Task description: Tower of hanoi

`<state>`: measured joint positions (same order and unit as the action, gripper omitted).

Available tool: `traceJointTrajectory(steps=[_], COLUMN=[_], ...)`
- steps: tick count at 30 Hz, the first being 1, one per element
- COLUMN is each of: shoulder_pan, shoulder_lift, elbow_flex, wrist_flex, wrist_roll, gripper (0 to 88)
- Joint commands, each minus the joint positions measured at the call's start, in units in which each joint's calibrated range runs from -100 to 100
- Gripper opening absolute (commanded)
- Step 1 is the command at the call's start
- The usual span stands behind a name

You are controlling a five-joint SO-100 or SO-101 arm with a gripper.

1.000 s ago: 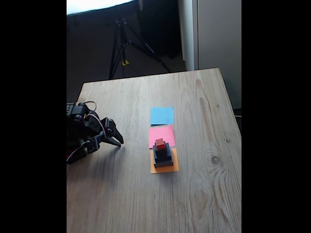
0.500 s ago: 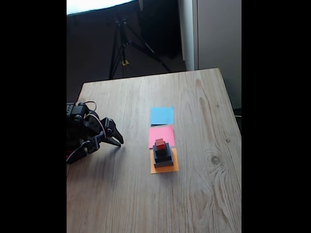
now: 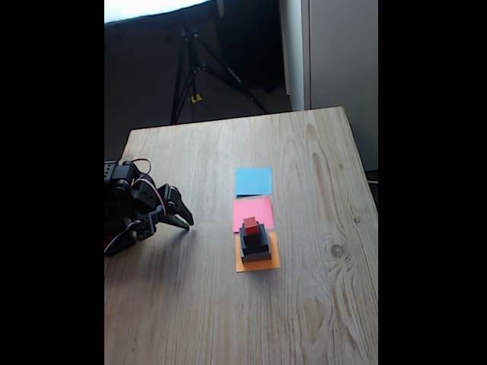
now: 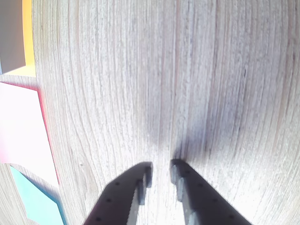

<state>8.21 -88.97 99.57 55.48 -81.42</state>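
Observation:
The tower of hanoi (image 3: 256,243) stands stacked on an orange paper square (image 3: 259,264) right of the table's middle. A tiny red cube (image 3: 250,224) tops the dark blocks. My gripper (image 3: 186,222) rests low over the wood at the left, well apart from the stack, its fingers nearly together with nothing between them. In the wrist view the gripper (image 4: 161,168) points across bare wood, its jaws showing a narrow gap. The tower's grey side (image 4: 11,33) shows at the top left corner of that view.
A pink paper square (image 3: 253,211) and a blue one (image 3: 253,181) lie in a row behind the orange one; both also show at the wrist view's left edge, pink (image 4: 21,126) and blue (image 4: 40,204). A tripod (image 3: 194,68) stands beyond the table's far edge.

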Motion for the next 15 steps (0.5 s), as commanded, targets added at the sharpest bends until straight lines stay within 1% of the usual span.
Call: traceJointTrajectory(steps=[1,5,6,7,9,11,12,13,15], shoulder_pan=[0.4,0.4,0.2,-0.2,-0.9,-0.3,0.3,0.4,0.5], shoulder_lift=[0.1,0.1,0.1,0.1,0.2,1.8,3.6,4.9,9.4], elbow_flex=[0.3,0.3,0.3,0.3,0.3,-0.7,-2.6,-4.3,-10.0], wrist_flex=[-0.2,-0.2,-0.2,-0.4,-1.0,-2.7,-4.2,-4.9,-5.2], wrist_roll=[0.2,0.8,1.8,4.0,4.2,18.2,27.2,29.6,30.1], gripper=[0.9,2.4,2.5,1.3,0.8,0.8,0.8,0.8,0.8])
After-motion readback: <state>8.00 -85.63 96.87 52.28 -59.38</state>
